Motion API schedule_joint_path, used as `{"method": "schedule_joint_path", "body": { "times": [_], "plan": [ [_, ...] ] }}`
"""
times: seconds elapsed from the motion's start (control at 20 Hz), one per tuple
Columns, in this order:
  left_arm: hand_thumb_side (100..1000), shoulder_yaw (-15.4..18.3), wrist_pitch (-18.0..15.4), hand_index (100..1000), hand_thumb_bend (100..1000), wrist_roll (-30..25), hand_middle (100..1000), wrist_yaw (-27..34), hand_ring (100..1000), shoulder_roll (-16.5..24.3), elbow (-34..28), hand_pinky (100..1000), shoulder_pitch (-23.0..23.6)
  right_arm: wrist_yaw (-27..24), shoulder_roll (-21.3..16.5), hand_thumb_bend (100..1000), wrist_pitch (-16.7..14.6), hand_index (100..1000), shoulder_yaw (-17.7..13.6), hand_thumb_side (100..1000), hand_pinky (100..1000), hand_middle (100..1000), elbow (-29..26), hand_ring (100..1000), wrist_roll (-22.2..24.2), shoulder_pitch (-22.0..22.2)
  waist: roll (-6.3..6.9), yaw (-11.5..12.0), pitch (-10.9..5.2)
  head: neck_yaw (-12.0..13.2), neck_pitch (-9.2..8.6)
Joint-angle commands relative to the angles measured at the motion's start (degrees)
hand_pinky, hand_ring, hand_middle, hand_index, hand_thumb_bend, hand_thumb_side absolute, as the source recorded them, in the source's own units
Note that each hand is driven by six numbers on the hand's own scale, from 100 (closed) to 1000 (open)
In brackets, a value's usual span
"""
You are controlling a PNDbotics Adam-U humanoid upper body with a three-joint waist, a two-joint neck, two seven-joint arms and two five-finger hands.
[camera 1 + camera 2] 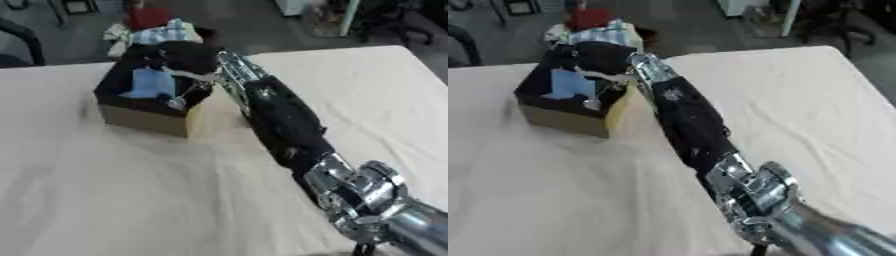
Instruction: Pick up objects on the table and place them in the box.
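- Left eye view: silver joints of the right arm sit nearest, at the desk's (105, 200) near right corner; the arm stretches to the box (144, 117) near the far left edge.
- Right eye view: right hand (601, 52) lies over the box's opening; whether its fingers are curled cannot be told. Blue object (566, 82) lies inside.

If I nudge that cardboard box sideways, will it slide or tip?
The box looks squat and sits flat on the cloth-covered table, so it probably slides. The cloth may bunch. The right hand reaching in suggests it is open-topped and likely light.
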Motion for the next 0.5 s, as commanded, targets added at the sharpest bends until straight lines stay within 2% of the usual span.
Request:
{"method": "schedule_joint_path", "body": {
  "times": [0.05, 0.1, 0.15, 0.25, 0.4, 0.5],
  "plan": [
    [754, 0.20, -0.04, 883, 102, -0.28, 610, -0.01, 610, 0.53, -0.91, 853, -0.41, -0.24, -0.81, 155, 0.50, 1000, -0.75, 472, 913, 1000, -0.28, 983, -0.44, -1.16, 0.68, -0.20, 0.09, 0.03, -0.52],
    [754, 0.23, -0.05, 883, 102, -0.31, 610, -0.03, 609, 0.54, -0.88, 854, -0.40, -0.89, -0.98, 152, 0.47, 1000, -0.81, 470, 913, 1000, -0.30, 982, -0.55, -1.24, 0.67, -0.30, 0.09, 0.06, -0.55],
    [755, 0.30, -0.04, 883, 102, -0.32, 609, -0.05, 609, 0.59, -0.83, 854, -0.34, -1.88, -1.24, 100, 0.32, 1000, -0.84, 483, 906, 1000, -0.38, 968, -0.61, -1.42, 0.63, -0.51, 0.11, 0.12, -0.60],
    [758, 0.52, -0.02, 883, 102, -0.24, 609, -0.08, 609, 0.78, -0.71, 855, -0.16, -4.83, -2.03, 100, -0.22, 1000, -0.72, 441, 901, 990, -0.50, 956, -0.34, -1.98, 0.48, -1.05, 0.19, 0.27, -0.65],
    [764, 0.85, 0.09, 884, 102, -0.07, 609, -0.16, 609, 1.06, -0.46, 855, 0.00, -11.94, -4.23, 100, -1.49, 1000, 0.05, 428, 892, 969, -0.67, 936, 1.54, -3.14, 0.11, -2.14, 0.46, 0.66, -0.72],
    [768, 1.09, 0.15, 884, 101, -0.08, 608, -0.28, 608, 1.39, -0.30, 856, 0.07, -17.31, -6.35, 100, -2.43, 1000, 1.18, 449, 889, 970, -0.83, 930, 4.38, -3.79, -0.15, -3.01, 0.71, 1.23, -0.83]
  ]
}}
